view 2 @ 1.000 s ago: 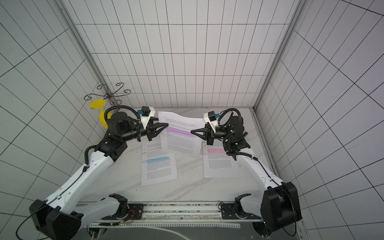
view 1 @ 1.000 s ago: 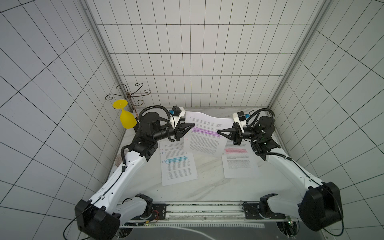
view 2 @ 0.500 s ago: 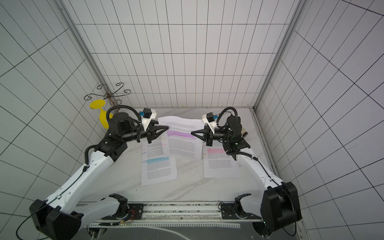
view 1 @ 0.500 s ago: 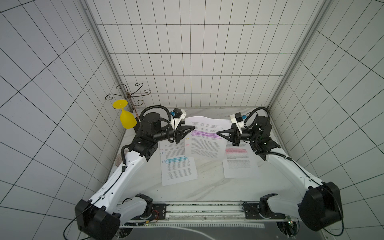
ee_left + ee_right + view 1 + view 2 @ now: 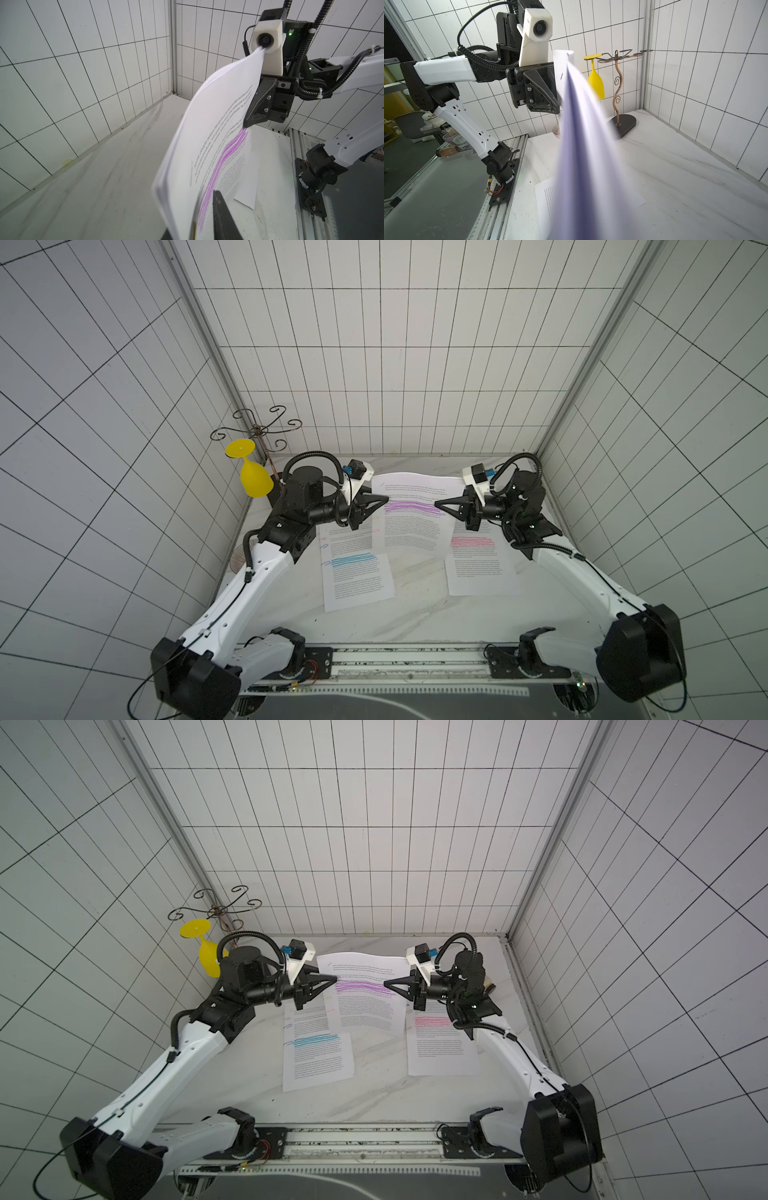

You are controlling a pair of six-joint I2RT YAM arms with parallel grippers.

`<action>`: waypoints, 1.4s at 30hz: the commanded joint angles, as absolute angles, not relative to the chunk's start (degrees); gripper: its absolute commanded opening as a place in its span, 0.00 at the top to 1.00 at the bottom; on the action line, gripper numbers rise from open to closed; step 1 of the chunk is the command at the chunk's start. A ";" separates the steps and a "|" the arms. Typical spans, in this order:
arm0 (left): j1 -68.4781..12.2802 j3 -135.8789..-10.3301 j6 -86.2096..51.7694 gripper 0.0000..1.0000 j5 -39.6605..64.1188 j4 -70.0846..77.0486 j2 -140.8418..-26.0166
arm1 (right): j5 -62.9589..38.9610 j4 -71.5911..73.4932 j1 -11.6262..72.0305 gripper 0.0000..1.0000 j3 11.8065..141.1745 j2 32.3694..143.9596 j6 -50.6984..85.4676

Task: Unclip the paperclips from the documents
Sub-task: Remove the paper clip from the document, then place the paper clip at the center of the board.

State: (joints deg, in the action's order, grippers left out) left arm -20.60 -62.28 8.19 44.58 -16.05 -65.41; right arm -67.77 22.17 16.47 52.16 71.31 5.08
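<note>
The purple-band document (image 5: 411,510) (image 5: 365,990) hangs in the air between my two grippers, bowed. My right gripper (image 5: 436,504) (image 5: 385,984) is shut on its right edge. My left gripper (image 5: 386,499) (image 5: 334,979) (image 5: 193,220) pinches its left edge, and a yellow paperclip (image 5: 194,229) sits between the fingers. Other paperclips (image 5: 376,529) stay on that edge. The blue-band document (image 5: 357,572) lies flat with paperclips (image 5: 326,549) on its left edge. The pink-band document (image 5: 478,560) lies flat at the right. In the right wrist view the sheaf (image 5: 581,145) hides the right fingers.
A yellow wine glass (image 5: 253,481) hangs from a curly wire stand (image 5: 257,431) in the back left corner. A clear bowl stands by the left wall. Tiled walls close three sides, and a metal rail (image 5: 395,659) runs along the front.
My left jaws have closed from a clear gap onto the left edge of the purple-band document. The right gripper has kept its hold and hardly moved.
</note>
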 commanded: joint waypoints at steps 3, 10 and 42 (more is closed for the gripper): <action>-20.30 -62.05 9.14 0.96 44.85 -17.13 -65.64 | -68.10 22.50 15.85 1.00 58.20 70.66 3.64; -19.90 -61.35 9.37 1.00 41.95 -18.18 -65.45 | -66.32 22.34 14.84 1.00 57.33 70.10 4.11; -25.77 -60.64 3.86 1.00 24.66 -34.88 -74.66 | -37.80 -0.75 6.42 1.00 65.02 77.94 6.34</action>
